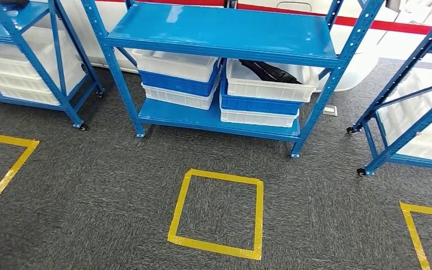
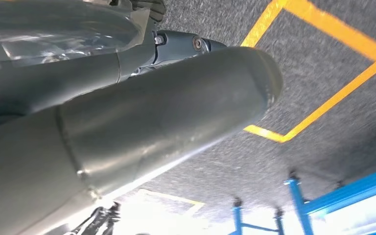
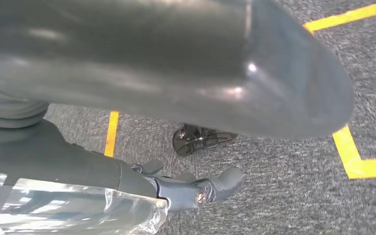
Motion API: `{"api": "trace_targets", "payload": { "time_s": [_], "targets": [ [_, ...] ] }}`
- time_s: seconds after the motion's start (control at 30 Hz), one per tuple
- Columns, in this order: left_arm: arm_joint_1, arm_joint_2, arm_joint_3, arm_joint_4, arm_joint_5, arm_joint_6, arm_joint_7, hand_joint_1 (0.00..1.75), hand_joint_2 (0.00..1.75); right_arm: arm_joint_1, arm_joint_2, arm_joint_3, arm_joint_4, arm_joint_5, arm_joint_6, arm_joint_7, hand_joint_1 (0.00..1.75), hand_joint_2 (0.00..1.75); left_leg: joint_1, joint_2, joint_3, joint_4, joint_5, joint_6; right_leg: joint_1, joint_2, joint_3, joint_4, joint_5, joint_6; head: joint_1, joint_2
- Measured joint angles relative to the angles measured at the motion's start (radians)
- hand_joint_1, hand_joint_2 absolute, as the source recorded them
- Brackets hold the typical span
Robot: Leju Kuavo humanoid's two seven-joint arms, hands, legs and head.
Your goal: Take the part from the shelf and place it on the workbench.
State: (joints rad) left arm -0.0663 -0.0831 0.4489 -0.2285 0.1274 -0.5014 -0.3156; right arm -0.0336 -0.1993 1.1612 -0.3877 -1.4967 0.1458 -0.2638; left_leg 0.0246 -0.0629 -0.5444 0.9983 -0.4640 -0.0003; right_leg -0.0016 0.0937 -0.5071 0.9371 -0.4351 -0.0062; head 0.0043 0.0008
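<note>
Black part (image 1: 270,72) in white bin (image 1: 270,84) — on blue shelf (image 1: 225,34)

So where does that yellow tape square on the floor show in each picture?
Head view: yellow tape square low in the middle, before the blue shelf.
Left wrist view: a yellow square near the blue shelf legs, likely the same.
Right wrist view: a yellow tape corner; which square, I cannot tell.
Shared landmark: the grey carpet.

A blue metal shelf (image 1: 225,34) stands on grey carpet (image 1: 90,169). White and blue plastic bins (image 1: 261,93) sit stacked on its bottom board.
</note>
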Motion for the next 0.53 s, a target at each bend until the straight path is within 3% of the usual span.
{"api": "trace_targets", "payload": {
  "time_s": [0.03, 0.1, 0.17, 0.2, 0.27, 0.33, 0.37, 0.43, 0.5, 0.53],
  "targets": [
    [0.000, 0.000, -0.001, 0.000, -0.001, 0.002, 0.000, 0.00, 0.00, -0.001, 0.000, 0.001, 0.000, -0.001, -0.003, -0.002, 0.00, 0.00, -0.001, -0.012, 0.010, -0.025, 0.004, 0.004, 0.002, 0.009, -0.007, 0.003, -0.002, 0.005, 0.000, 0.000],
    [-0.001, -0.001, -0.002, 0.000, -0.001, 0.005, 0.000, 0.00, 0.00, 0.001, 0.000, 0.004, 0.000, 0.001, -0.013, -0.010, 0.00, 0.00, -0.006, 0.001, 0.014, -0.032, 0.000, 0.019, 0.002, 0.024, -0.018, 0.004, -0.004, 0.017, 0.000, 0.000],
    [-0.004, -0.003, -0.003, 0.000, 0.001, 0.004, 0.000, 0.00, 0.00, 0.003, -0.001, 0.011, -0.001, 0.007, -0.025, -0.021, 0.00, 0.00, -0.007, 0.017, 0.021, -0.038, 0.005, 0.036, 0.001, 0.000, -0.033, 0.034, -0.022, 0.025, 0.002, 0.000],
    [-0.005, -0.004, -0.004, 0.000, 0.002, 0.002, 0.000, 0.00, 0.00, 0.001, -0.001, 0.014, -0.001, 0.011, -0.029, -0.025, 0.00, 0.00, -0.004, 0.025, 0.024, -0.042, 0.008, 0.041, 0.000, -0.025, -0.053, 0.077, -0.045, 0.025, 0.005, 0.000],
    [-0.003, -0.002, -0.004, 0.000, 0.005, 0.000, 0.000, 0.00, 0.00, -0.004, 0.000, 0.018, -0.001, 0.017, -0.033, -0.031, 0.00, 0.00, -0.004, 0.040, 0.025, -0.043, 0.010, 0.046, -0.003, -0.071, -0.121, 0.218, -0.110, 0.025, 0.010, 0.000],
    [-0.002, -0.002, -0.004, 0.000, 0.005, -0.001, 0.000, 0.00, 0.00, -0.005, 0.000, 0.020, -0.001, 0.018, -0.033, -0.033, 0.00, 0.00, -0.005, 0.053, 0.024, -0.043, 0.008, 0.045, -0.008, -0.081, -0.172, 0.319, -0.143, 0.033, 0.010, 0.000],
    [-0.001, -0.002, -0.004, 0.000, 0.005, -0.001, 0.000, 0.00, 0.00, -0.004, 0.001, 0.021, -0.001, 0.018, -0.033, -0.033, 0.00, 0.00, -0.005, 0.057, 0.024, -0.043, 0.008, 0.044, -0.011, -0.082, -0.170, 0.316, -0.136, 0.040, 0.010, 0.000],
    [-0.002, -0.003, -0.004, 0.000, 0.005, -0.001, 0.000, 0.00, 0.00, -0.004, 0.001, 0.024, -0.001, 0.018, -0.033, -0.034, 0.00, 0.00, -0.003, 0.062, 0.027, -0.043, 0.005, 0.039, -0.015, -0.089, -0.106, 0.191, -0.086, 0.056, 0.010, 0.000],
    [-0.002, -0.004, -0.004, 0.000, 0.005, -0.001, 0.000, 0.00, 0.00, -0.006, 0.000, 0.025, -0.001, 0.018, -0.033, -0.035, 0.00, 0.00, -0.006, 0.065, 0.031, -0.041, 0.000, 0.030, -0.010, -0.100, -0.038, 0.052, -0.036, 0.055, 0.010, 0.000],
    [-0.003, -0.004, -0.004, 0.000, 0.005, -0.001, 0.000, 0.00, 0.00, -0.007, 0.000, 0.025, -0.001, 0.018, -0.033, -0.035, 0.00, 0.00, -0.008, 0.066, 0.032, -0.040, -0.002, 0.028, -0.008, -0.104, -0.023, 0.022, -0.027, 0.052, 0.010, 0.000]
  ]
}}
